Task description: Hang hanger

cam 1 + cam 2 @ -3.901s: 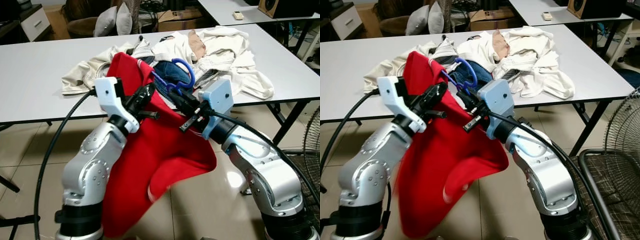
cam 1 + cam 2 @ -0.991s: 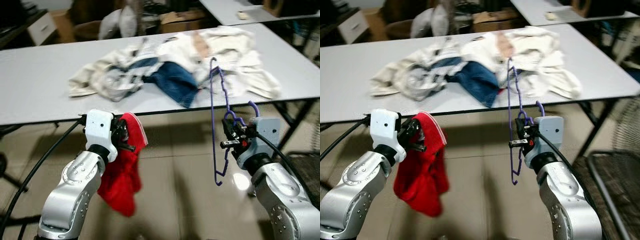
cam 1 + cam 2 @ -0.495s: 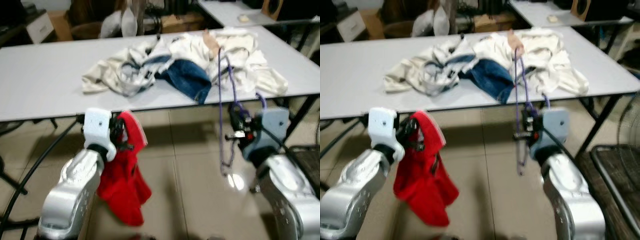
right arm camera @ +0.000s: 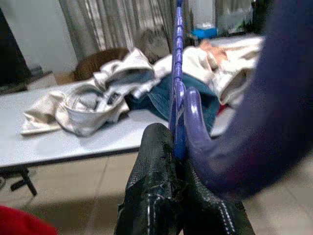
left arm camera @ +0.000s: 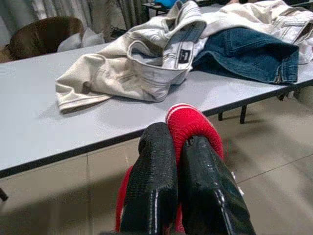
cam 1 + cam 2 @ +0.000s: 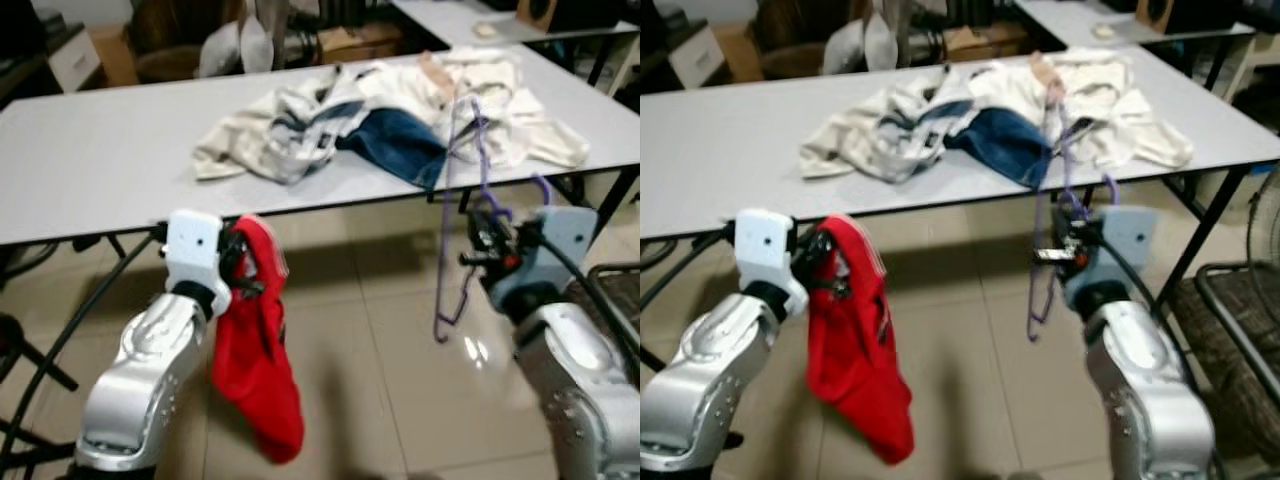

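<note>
My right gripper (image 6: 478, 242) is shut on a purple hanger (image 6: 455, 215), held near its hook, with the frame standing upright in front of the table edge. In the right wrist view the hanger (image 4: 177, 88) runs up between the black fingers (image 4: 154, 196). My left gripper (image 6: 243, 268) is shut on a red garment (image 6: 257, 375) that hangs down toward the floor. In the left wrist view the red cloth (image 5: 190, 125) bulges out between the two fingers (image 5: 154, 171).
A long white table (image 6: 90, 150) stands ahead, with a heap of pale clothes (image 6: 290, 130) and a blue denim piece (image 6: 400, 140) on it. Table legs (image 6: 1205, 225) and a dark metal frame (image 6: 1230, 310) stand at the right. Tiled floor (image 6: 370, 340) lies below.
The red garment came off the hanger and now hangs from my left gripper. The hanger went to the right in my right gripper. The camera view has shifted, so the table's clothes sit further right.
</note>
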